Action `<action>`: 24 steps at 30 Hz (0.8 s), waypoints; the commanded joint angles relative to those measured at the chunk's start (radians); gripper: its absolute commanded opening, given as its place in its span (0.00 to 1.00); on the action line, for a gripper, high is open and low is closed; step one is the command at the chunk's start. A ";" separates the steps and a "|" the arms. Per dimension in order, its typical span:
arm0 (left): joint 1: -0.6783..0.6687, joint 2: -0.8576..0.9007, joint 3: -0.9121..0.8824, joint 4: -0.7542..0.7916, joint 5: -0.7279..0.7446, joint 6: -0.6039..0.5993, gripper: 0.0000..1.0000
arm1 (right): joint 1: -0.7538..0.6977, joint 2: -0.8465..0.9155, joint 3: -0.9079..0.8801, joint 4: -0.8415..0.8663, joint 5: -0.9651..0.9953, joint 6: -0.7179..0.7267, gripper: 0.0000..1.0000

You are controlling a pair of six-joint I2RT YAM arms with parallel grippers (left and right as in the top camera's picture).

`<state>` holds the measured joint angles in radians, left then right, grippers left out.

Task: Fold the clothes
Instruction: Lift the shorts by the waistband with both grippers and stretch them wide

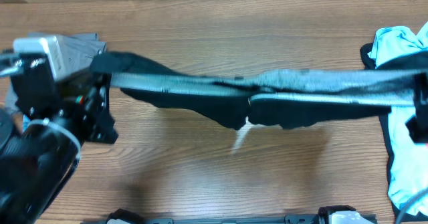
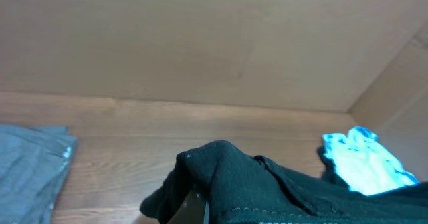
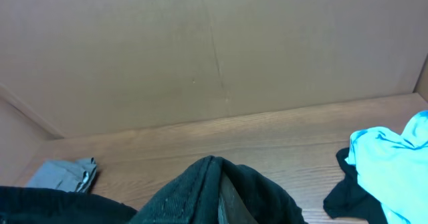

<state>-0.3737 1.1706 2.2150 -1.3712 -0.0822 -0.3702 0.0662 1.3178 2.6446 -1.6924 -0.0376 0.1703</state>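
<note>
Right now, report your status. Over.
Status: left claw and right claw shut on black garment, stretched between them. Under its right end, light blue shirt; near left claw, grey piece.

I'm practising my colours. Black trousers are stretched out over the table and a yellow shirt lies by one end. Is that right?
Not quite. The shirt is light blue, not yellow, as the overhead view shows. The black trousers are stretched out over the table, with the shirt by one end.
</note>
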 commanded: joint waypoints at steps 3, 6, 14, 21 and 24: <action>0.006 -0.081 0.026 -0.016 0.037 -0.076 0.04 | -0.007 -0.051 0.021 -0.001 0.062 0.040 0.04; 0.006 -0.107 0.026 -0.016 0.085 -0.106 0.04 | -0.007 -0.075 0.021 -0.001 0.062 0.048 0.04; 0.006 -0.120 0.026 -0.069 0.135 -0.142 0.04 | -0.007 -0.143 0.021 -0.002 0.059 0.071 0.04; 0.006 -0.116 0.015 -0.093 0.134 -0.186 0.04 | -0.007 -0.158 0.007 -0.001 0.058 0.093 0.04; 0.006 -0.116 -0.024 -0.100 0.130 -0.230 0.04 | -0.007 -0.158 -0.034 -0.001 0.036 0.094 0.04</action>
<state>-0.3737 1.0554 2.2215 -1.4700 0.0940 -0.5350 0.0662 1.1584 2.6400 -1.7020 -0.0372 0.2508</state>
